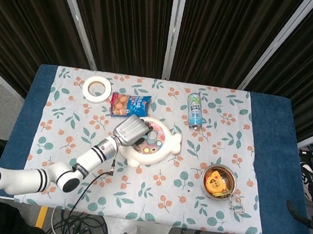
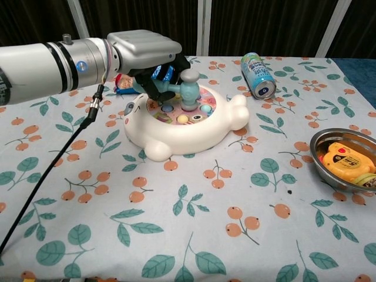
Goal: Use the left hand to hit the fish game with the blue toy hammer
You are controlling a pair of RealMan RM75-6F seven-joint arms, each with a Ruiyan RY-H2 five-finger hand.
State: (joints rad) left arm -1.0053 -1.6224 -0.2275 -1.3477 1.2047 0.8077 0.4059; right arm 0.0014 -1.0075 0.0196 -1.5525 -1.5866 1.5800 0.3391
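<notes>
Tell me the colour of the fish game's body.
The fish game has a cream-white body; the chest view shows it best.

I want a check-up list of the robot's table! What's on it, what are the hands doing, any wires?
Surface: table with a leaf-and-fruit cloth over blue.
Job's things: fish game mid-table; hammer head down on its pegs.
Clutter: can lying on its side; tape roll; snack bag; metal bowl holding a yellow tape measure.
Hands: left hand grips the hammer; right hand partly in view at the far right.
Cables: black cable hanging from the left arm; more on the floor.
Surroundings: dark curtains behind.
</notes>
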